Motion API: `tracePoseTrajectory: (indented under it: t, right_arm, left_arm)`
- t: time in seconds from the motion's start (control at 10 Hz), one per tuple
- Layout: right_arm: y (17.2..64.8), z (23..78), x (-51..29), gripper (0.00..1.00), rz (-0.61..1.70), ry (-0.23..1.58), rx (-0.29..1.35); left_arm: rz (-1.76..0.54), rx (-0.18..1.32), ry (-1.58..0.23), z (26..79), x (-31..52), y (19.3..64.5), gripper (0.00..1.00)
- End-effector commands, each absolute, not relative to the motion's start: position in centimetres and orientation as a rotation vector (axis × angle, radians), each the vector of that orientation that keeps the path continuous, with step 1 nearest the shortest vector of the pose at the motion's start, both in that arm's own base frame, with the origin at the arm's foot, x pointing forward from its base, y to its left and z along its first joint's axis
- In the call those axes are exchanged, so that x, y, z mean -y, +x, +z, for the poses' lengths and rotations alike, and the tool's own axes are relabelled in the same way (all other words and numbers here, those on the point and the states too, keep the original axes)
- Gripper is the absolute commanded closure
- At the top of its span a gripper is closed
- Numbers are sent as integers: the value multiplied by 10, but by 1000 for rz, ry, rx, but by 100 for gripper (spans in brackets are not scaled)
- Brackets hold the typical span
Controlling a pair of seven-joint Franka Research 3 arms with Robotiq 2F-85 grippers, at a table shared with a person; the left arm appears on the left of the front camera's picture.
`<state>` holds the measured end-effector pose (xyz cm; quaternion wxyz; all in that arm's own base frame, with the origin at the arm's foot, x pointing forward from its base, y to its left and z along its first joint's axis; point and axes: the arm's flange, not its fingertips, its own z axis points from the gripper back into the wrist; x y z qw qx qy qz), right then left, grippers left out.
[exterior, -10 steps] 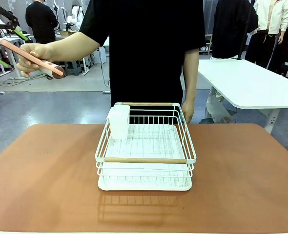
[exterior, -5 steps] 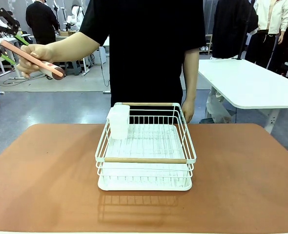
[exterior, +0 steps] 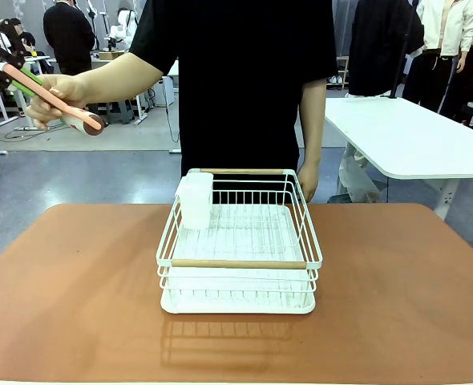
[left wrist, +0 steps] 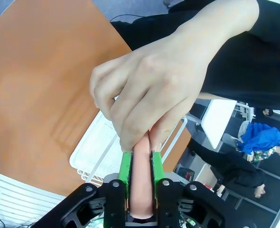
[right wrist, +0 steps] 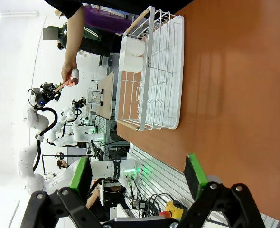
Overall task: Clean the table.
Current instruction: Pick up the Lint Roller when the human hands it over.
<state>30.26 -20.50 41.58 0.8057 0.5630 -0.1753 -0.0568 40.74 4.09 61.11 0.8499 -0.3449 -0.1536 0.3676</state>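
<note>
A person's hand point(exterior: 56, 92) holds a pink-handled tool point(exterior: 60, 103) with a dark round end high over the far left of the reddish-brown table point(exterior: 76, 305). My left gripper point(exterior: 10, 68) is shut on the free end of that handle. In the left wrist view both green pads point(left wrist: 126, 171) press the pink handle point(left wrist: 141, 185), and the person's fingers point(left wrist: 144, 99) grip it just beyond them. My right gripper point(right wrist: 137, 173) stands open over the table point(right wrist: 235, 95) with nothing between its fingers.
A white wire rack point(exterior: 236, 263) with wooden handles stands mid-table, a white cup point(exterior: 195, 200) hanging at its far left corner. The person stands right behind it. A white-topped table point(exterior: 405, 136) is at the back right.
My left gripper has closed on the end of the pink handle. The person's hand stayed almost still.
</note>
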Motion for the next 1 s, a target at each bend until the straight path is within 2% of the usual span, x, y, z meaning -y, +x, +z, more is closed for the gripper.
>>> tracePoseTrajectory:
  t: [0.0, 0.9]
  right_arm:
    - [302, 419, 206, 0, -117, 1216, 385]
    - [302, 419, 206, 0, -117, 1216, 385]
  left_arm:
    - [785, 294, -732, 615, -41, 407, 100]
    - [773, 321, -729, 611, -41, 407, 100]
